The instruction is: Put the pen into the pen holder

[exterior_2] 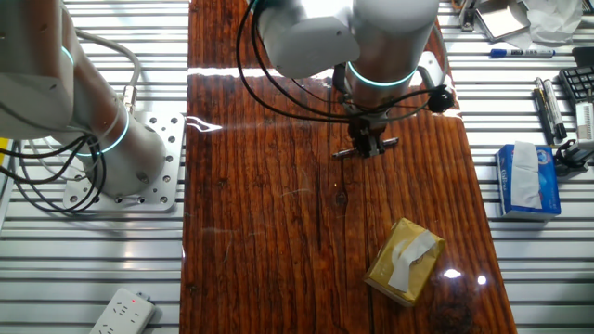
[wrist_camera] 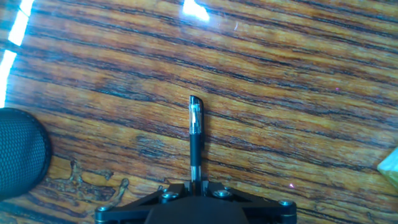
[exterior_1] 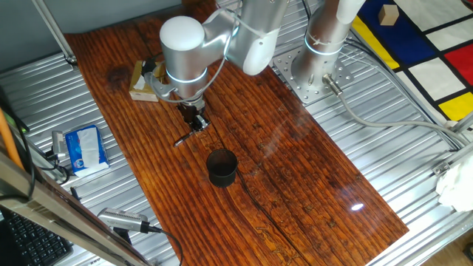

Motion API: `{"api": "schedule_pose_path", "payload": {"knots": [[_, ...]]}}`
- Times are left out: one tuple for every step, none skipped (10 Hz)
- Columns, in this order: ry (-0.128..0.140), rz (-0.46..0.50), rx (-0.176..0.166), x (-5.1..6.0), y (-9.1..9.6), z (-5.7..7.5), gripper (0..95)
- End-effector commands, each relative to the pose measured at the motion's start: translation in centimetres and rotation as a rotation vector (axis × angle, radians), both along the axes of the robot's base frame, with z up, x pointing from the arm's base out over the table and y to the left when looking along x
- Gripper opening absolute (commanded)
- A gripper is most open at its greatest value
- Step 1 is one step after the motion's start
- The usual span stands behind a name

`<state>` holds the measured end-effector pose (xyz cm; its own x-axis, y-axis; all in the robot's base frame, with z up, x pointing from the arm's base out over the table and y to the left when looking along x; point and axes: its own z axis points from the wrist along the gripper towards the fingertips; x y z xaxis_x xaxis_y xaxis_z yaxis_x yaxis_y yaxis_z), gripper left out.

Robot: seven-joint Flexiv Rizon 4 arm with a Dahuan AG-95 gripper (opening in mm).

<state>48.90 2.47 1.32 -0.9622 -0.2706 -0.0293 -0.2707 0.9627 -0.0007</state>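
Note:
My gripper is shut on the pen, a thin dark and silvery stick, and holds it about level, low over the wooden board. In the hand view the pen sticks straight out from between the closed jaws. In the other fixed view the pen shows crosswise under the gripper. The pen holder, a short black cup, stands upright on the board a little in front of and to the right of the gripper. Its rim shows at the left edge of the hand view. It is hidden in the other fixed view.
A yellow tissue pack lies on the board behind the gripper. A blue tissue pack and a silver tool with a cable lie off the board on the metal table. The arm's base is bolted at the back.

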Motion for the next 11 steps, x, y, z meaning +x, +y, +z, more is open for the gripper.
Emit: {"api": "schedule_pose_path", "payload": {"knots": [[0.009, 0.005, 0.006, 0.0, 0.1, 0.4, 0.0], [0.013, 0.007, 0.009, 0.0, 0.1, 0.6, 0.0], [0.016, 0.01, 0.01, 0.1, 0.0, 0.8, 0.0], [0.018, 0.012, 0.012, 0.2, 0.0, 1.1, 0.0], [0.026, 0.015, 0.013, 0.4, 0.0, 1.6, 0.0], [0.035, 0.018, 0.014, 0.6, 0.0, 2.2, 0.0], [0.044, 0.019, 0.015, 0.8, -0.1, 2.5, 0.0], [0.058, 0.02, 0.019, 1.0, -0.1, 3.1, 0.0], [0.068, 0.02, 0.02, 1.2, 0.0, 3.7, 0.0], [0.077, 0.02, 0.022, 1.3, 0.0, 4.0, 0.0], [0.096, 0.02, 0.022, 1.4, 0.0, 4.6, 0.0]]}}
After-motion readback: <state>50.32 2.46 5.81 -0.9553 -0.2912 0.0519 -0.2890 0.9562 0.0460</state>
